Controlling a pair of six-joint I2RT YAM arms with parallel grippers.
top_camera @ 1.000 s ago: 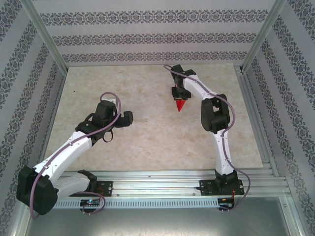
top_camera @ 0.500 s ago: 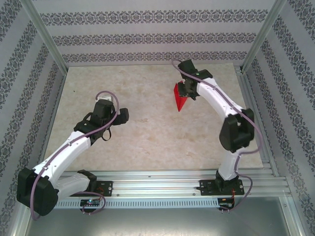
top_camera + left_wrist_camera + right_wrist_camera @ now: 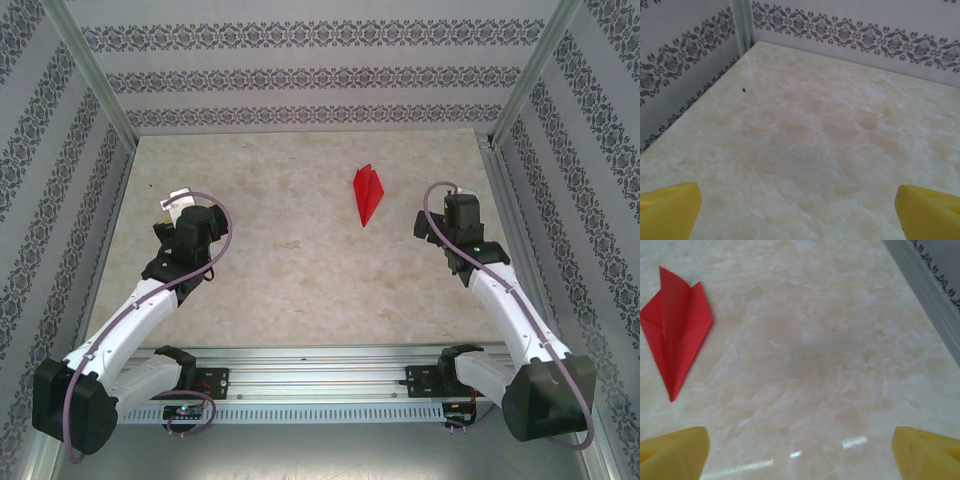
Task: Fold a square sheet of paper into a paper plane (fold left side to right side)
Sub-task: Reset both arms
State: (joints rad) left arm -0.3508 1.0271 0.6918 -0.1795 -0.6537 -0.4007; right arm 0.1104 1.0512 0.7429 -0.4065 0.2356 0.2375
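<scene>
Left gripper: yellow fingers spread wide, nothing between them, hovering over table. Right gripper: fingers also spread wide, gripping nothing. Paper plane lies flat on table, right of centre toward far side, nose pointing at arm bases. Sits up-left of right gripper, apart from it; well apart from left gripper.
</scene>
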